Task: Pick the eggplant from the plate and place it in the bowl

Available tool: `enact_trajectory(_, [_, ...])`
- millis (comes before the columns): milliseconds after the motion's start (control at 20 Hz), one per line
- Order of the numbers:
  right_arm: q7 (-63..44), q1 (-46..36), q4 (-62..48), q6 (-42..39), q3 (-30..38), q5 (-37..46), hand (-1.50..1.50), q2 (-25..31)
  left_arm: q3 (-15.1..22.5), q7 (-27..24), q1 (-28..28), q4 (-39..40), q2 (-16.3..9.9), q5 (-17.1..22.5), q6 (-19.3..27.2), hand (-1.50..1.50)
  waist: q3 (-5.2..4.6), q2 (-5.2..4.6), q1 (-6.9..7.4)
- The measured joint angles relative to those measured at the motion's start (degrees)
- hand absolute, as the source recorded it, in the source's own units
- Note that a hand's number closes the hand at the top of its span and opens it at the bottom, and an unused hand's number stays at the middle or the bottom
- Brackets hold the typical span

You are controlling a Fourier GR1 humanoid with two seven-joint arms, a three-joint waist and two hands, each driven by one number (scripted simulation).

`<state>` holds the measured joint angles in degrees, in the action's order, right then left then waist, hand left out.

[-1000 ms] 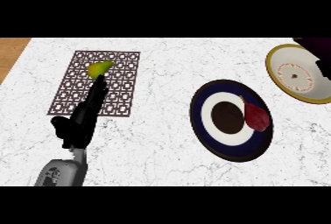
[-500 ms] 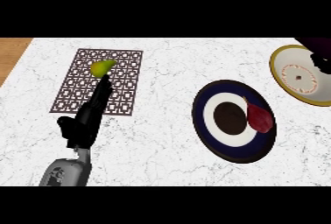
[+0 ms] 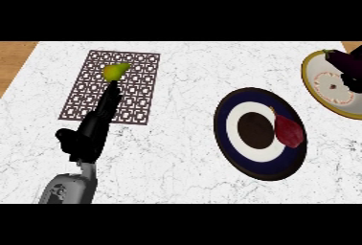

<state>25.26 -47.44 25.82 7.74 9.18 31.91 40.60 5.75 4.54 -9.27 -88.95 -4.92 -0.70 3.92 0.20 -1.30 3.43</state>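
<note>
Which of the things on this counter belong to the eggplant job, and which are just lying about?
For the job:
- eggplant
- yellow-rimmed bowl under it
- blue-rimmed plate

Just lying about:
- yellow-green fruit
- patterned mat beneath the fruit
- dark red item at the plate's right side

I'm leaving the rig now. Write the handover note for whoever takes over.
Left hand: open, fingers straight, lying over the patterned mat, tips at a yellow-green fruit.
Right hand: partly in view, holding the eggplant.
Eggplant: held over the yellow-rimmed bowl, far right.
Plate: navy and white, mid-counter, with a dark red item on it.
Done: eggplant picked up and carried to the bowl.
Left: lower the eggplant into the bowl, release.
</note>
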Motion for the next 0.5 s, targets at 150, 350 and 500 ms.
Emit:
enact_trajectory(150, [2.74, -0.12, -5.34, -3.83, 1.52, -1.18, -1.5, 1.46, 0.57, 0.44, 0.25, -0.73, 0.37, -0.54, 0.4, 0.0, 0.04, -0.05, 0.01])
enact_trajectory(350, [5.75, -1.49, -10.16, -9.47, 1.84, -1.55, -1.5, 1.36, 0.51, 1.09, -0.35, -0.99, 0.38, -0.44, 0.24, 0.0, 0.1, -0.22, 0.37])
enact_trajectory(500, [9.66, -2.2, -12.31, -12.83, 3.14, -2.83, -1.5, 1.59, 0.47, 1.19, -1.22, -0.26, 0.9, -0.7, 0.71, 0.0, 0.13, -0.29, 0.2])
